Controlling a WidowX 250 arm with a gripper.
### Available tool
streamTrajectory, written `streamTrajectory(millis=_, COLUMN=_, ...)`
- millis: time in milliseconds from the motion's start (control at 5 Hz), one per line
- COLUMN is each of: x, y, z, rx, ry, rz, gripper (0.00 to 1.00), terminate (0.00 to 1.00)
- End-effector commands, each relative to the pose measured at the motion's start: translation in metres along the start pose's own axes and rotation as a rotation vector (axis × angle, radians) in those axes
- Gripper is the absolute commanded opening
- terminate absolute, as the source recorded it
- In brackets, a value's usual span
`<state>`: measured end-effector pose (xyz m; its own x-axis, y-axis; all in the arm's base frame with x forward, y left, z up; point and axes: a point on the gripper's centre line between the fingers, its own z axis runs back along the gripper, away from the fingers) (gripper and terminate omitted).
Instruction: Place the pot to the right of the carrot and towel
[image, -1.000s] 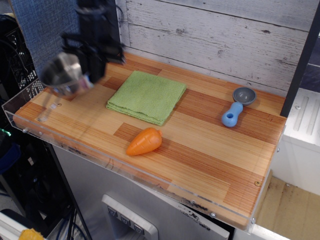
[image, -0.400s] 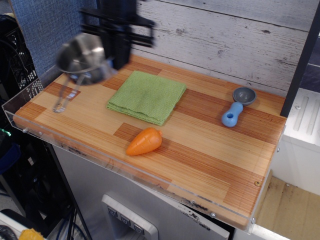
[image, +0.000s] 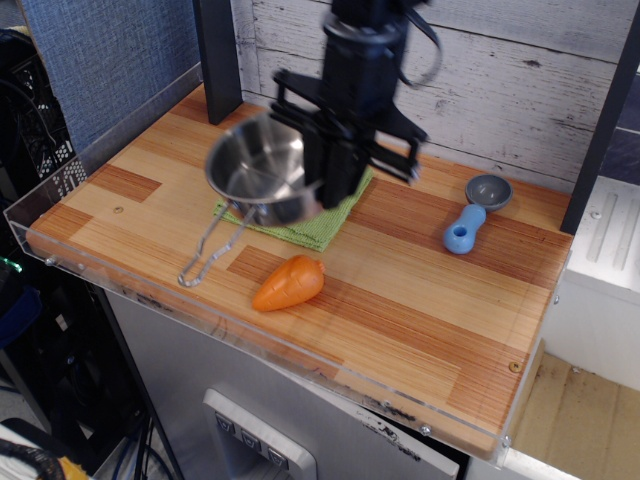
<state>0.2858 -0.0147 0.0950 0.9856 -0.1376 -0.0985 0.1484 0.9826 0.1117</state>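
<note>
The shiny steel pot (image: 260, 170) hangs in the air above the left part of the green towel (image: 318, 226), tilted, its wire loop handle (image: 210, 252) dangling down to the left. My black gripper (image: 325, 180) is shut on the pot's right rim and holds it up. The towel is mostly hidden behind the pot and gripper. The orange carrot (image: 289, 283) lies on the wooden board in front of the towel, below the pot.
A grey-cupped scoop with a blue handle (image: 472, 215) lies at the back right of the wooden board (image: 420, 300). A clear plastic lip runs along the board's left and front edges. A dark post (image: 217, 55) stands at the back left.
My gripper has carried the pot from the board's far left to the right, over the towel. The pot's dangling handle moved with it. Carrot, towel and scoop have not moved.
</note>
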Motion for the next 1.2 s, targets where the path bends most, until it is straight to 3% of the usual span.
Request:
streamTrajectory(millis=0, x=0.004, y=-0.035, z=-0.012, rx=0.048, ry=-0.052, rz=-0.147, gripper=0.0, terminate=0.0)
streamTrajectory(millis=400, x=0.016, y=-0.076, z=-0.013, rx=0.08, ry=-0.113, rz=-0.369, gripper=0.0, terminate=0.0)
streamTrajectory(millis=600, x=0.011, y=-0.088, z=-0.02, rx=0.068, ry=-0.1, rz=-0.415, gripper=0.0, terminate=0.0)
streamTrajectory(millis=1000, x=0.0, y=-0.084, z=-0.067, rx=0.034, ry=0.033, rz=-0.442, gripper=0.0, terminate=0.0)
